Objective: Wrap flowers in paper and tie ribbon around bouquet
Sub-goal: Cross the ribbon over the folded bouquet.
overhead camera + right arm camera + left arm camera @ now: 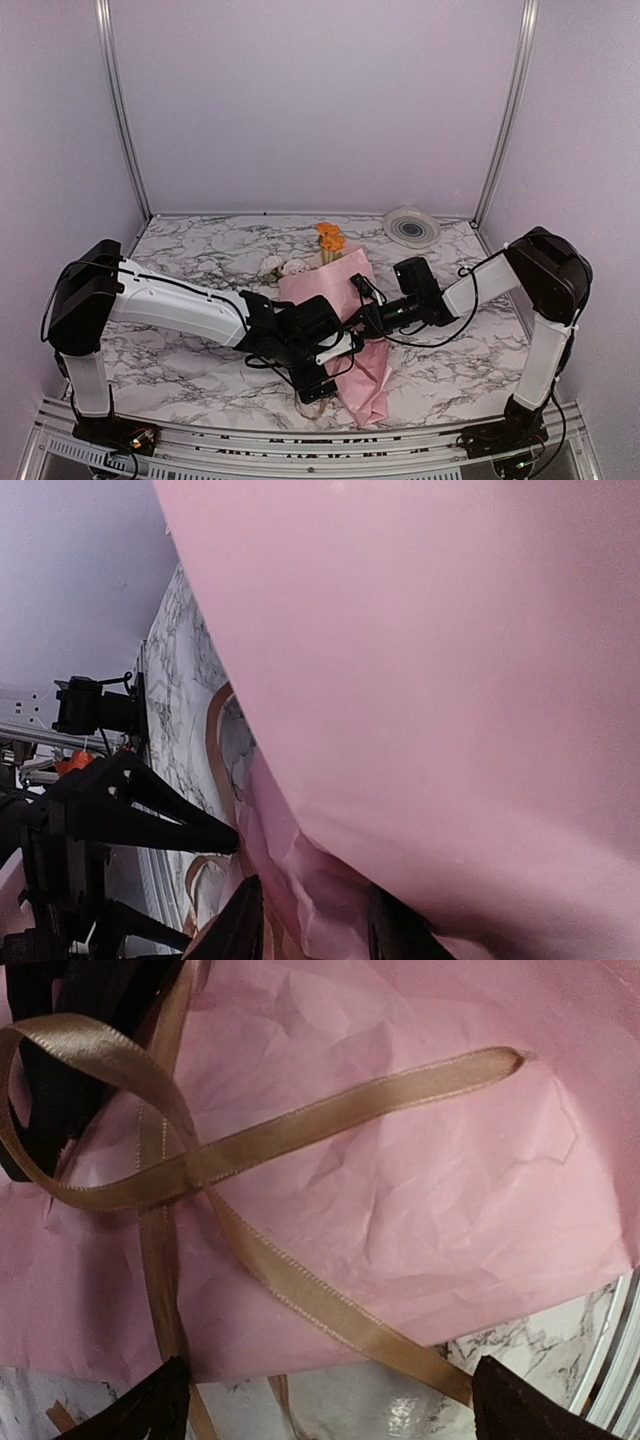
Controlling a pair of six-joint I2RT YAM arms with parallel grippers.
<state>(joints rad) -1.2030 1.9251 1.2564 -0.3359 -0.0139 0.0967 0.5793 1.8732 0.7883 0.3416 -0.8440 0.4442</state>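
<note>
Bouquet (375,378) middle hidden beneath left arm (190,305)

No legible txt, labels, brands, nos. or signs in any of the 3 views.
</note>
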